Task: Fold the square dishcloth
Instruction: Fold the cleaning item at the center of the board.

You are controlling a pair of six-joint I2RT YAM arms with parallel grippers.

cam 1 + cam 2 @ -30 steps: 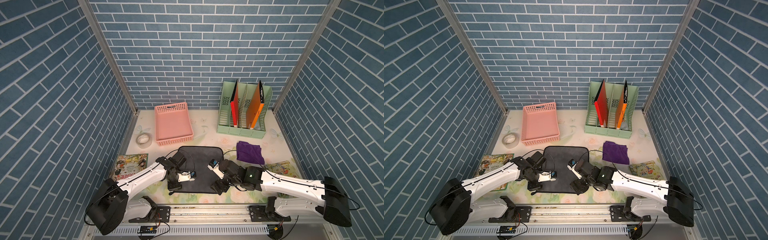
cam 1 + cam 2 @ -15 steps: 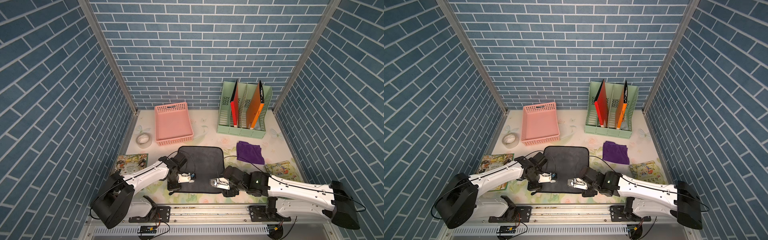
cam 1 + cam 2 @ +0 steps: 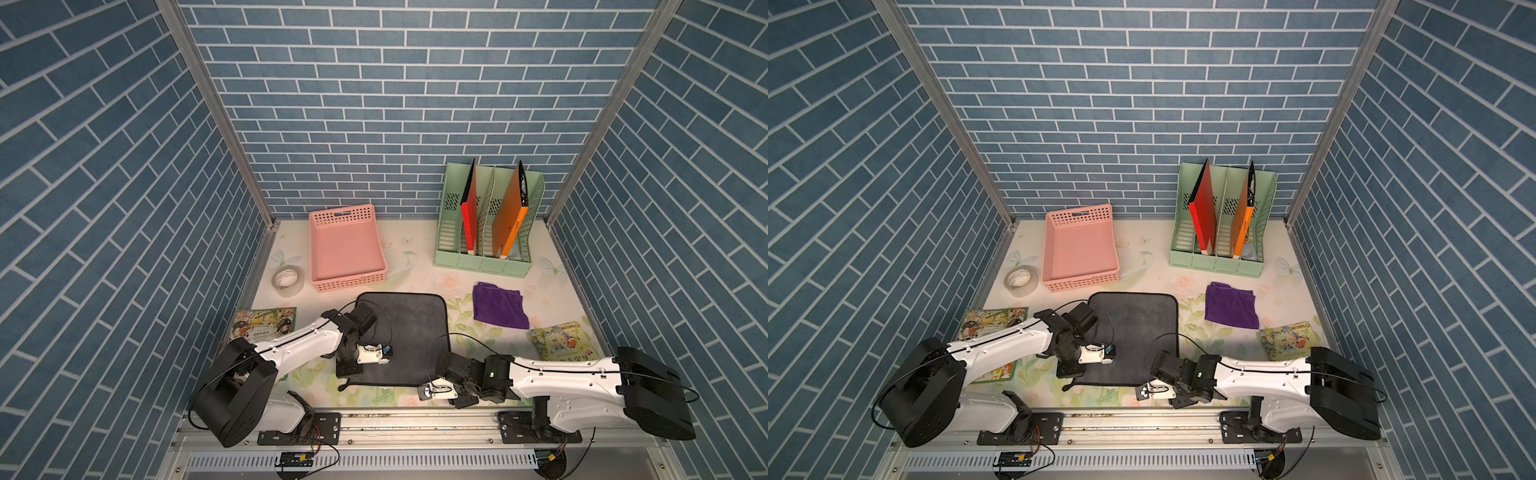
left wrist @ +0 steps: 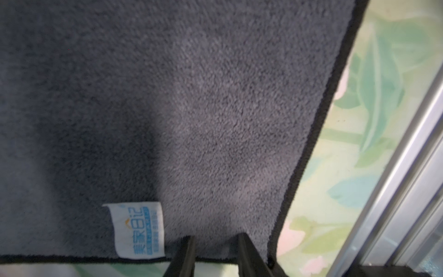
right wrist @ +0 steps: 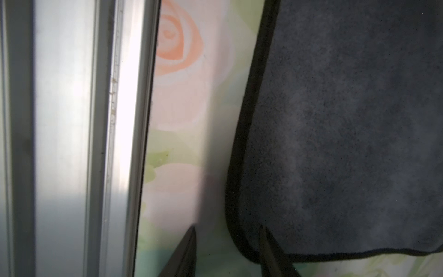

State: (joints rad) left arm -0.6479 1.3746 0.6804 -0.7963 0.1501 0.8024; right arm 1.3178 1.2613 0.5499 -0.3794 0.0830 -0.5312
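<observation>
Two pairs of jaws parted, straddling grey dishcloth (image 3: 415, 328) front corners, gripping nothing.

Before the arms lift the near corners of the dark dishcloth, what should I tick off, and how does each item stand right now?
1. Dishcloth lies flat and unfolded: ok.
2. Left gripper straddles the hem by a near corner, beside the white label: ok.
3. Right gripper straddles the hem at the other near corner: ok.
4. Both sets of jaws clamped on fabric: not ok, a gap shows in each wrist view.
5. Purple cloth lies apart from the dishcloth: ok.
6. Fabric sits deep enough between the jaws to hold: cannot tell.
</observation>
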